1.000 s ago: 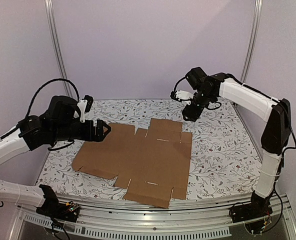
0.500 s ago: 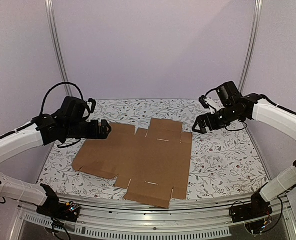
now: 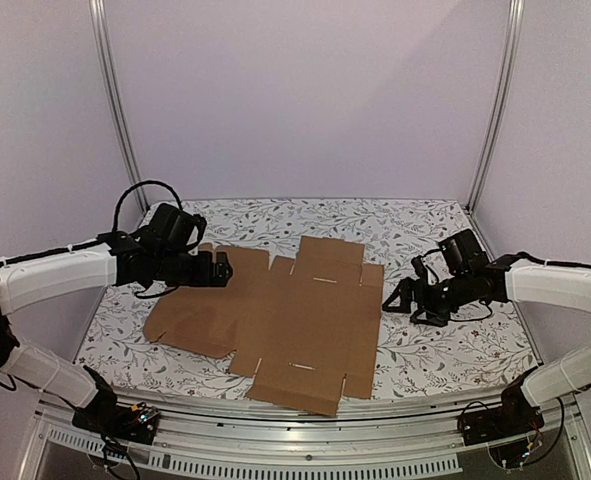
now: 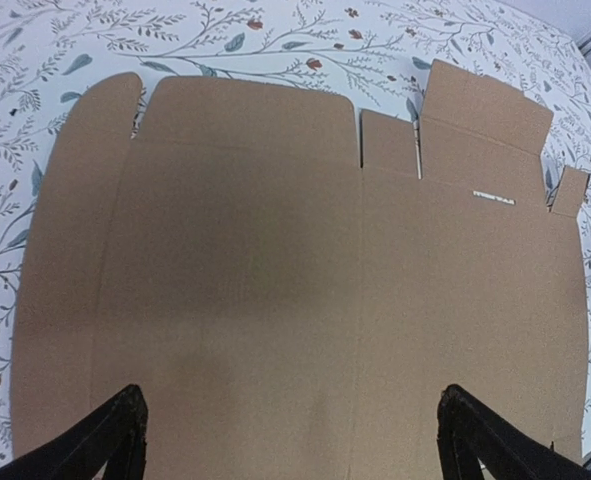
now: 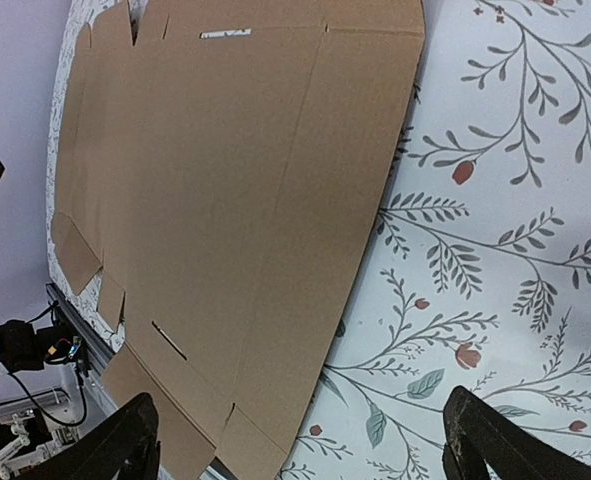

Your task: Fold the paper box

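Note:
The paper box is a plain brown cardboard sheet with flaps, tabs and slits, lying flat and unfolded on the floral table. It fills the left wrist view and the left part of the right wrist view. My left gripper is open and empty, low over the sheet's far left part; its fingertips straddle bare cardboard. My right gripper is open and empty, low beside the sheet's right edge, apart from it, over the tablecloth.
The floral tablecloth covers the table. Metal frame posts stand at the back corners, and a metal rail runs along the near edge. Plain walls close in the back and sides.
Both arms have come down toward the table. The left gripper moved right over the sheet's left part. The right gripper swung from the far right down to the sheet's right edge. The sheet has not moved.

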Available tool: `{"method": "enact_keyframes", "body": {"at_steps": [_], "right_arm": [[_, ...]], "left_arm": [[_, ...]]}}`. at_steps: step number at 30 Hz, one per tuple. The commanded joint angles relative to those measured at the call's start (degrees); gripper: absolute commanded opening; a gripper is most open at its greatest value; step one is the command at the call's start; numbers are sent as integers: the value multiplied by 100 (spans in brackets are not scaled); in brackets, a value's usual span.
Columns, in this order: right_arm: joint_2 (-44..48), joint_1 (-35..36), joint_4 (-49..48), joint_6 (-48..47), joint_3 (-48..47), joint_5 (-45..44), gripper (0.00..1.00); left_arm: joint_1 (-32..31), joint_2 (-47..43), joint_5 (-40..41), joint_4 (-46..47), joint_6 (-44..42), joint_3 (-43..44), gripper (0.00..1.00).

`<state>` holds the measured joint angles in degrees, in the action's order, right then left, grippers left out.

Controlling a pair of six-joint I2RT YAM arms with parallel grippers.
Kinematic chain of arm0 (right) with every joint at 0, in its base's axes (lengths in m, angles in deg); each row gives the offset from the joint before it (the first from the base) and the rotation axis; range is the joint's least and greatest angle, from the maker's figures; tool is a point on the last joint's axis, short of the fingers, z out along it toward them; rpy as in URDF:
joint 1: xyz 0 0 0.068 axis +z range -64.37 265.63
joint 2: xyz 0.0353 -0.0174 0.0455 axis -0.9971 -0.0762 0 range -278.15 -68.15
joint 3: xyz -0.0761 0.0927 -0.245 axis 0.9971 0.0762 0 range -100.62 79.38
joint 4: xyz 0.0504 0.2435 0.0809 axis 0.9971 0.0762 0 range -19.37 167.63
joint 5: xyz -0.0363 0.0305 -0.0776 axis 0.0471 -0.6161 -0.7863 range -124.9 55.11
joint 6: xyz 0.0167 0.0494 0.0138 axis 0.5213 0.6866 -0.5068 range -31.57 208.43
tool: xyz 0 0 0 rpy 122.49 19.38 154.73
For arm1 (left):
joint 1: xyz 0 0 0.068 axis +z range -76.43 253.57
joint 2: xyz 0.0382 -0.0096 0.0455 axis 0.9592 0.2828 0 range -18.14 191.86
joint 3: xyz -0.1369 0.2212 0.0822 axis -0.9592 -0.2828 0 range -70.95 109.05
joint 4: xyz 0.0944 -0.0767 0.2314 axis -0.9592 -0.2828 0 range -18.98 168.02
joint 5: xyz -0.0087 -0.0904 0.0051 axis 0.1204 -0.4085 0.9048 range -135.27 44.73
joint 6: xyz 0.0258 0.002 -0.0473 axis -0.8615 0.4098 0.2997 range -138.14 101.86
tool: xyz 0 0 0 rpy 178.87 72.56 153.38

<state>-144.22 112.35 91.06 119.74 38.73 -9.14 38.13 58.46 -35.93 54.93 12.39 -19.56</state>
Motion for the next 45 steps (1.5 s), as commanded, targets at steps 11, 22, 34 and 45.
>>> {"method": "enact_keyframes", "body": {"at_steps": [11, 22, 34, 45], "right_arm": [[-9, 705, -1980, 2013, 1125, -220, 90], [-634, 824, -2930, 2464, 1338, -282, 83], [-1182, 907, -3952, 2749, 1582, -218, 82], [-1580, 997, -5268, 3128, 1799, -11, 82]], "left_arm": [[116, 886, -264, 489, 153, -93, 99], [122, 1544, -468, 655, 324, -158, 97], [116, 1956, -551, 690, 401, -277, 96], [82, 2119, -653, 704, 432, -314, 94]]}}
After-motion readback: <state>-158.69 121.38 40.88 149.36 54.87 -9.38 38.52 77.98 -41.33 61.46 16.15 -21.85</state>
